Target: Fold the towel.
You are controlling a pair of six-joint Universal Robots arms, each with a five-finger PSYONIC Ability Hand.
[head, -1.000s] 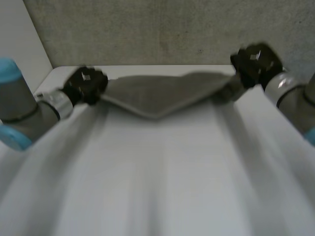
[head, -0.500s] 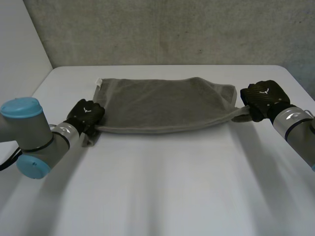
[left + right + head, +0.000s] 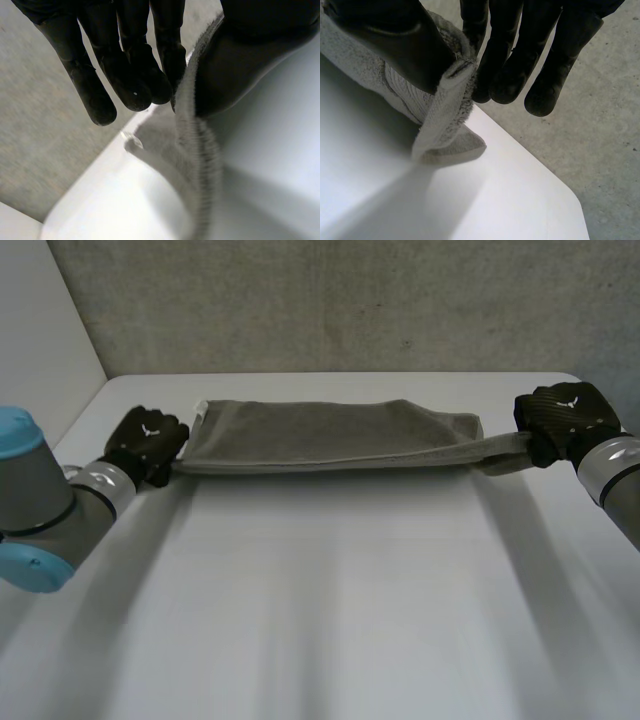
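Observation:
A grey towel [image 3: 320,435] lies folded in half across the far part of the white table [image 3: 330,600], pulled taut between my two hands. My left hand [image 3: 148,443] pinches its near left corner; in the left wrist view the towel edge [image 3: 192,125] runs between the thumb [image 3: 260,35] and the fingers [image 3: 127,75]. My right hand [image 3: 566,418] pinches the near right corner; in the right wrist view the towel corner [image 3: 442,112] is pressed between the thumb [image 3: 395,40] and the fingers [image 3: 520,60]. A white label [image 3: 199,412] shows at the towel's far left corner.
A grey wall [image 3: 330,300] rises right behind the table's far edge. The table's rounded far right corner [image 3: 570,197] lies just past my right hand, with grey wall beyond it.
Both hands have moved outward and down, drawing the towel's near edge straight. The sagging front fold has flattened into a narrow taut band.

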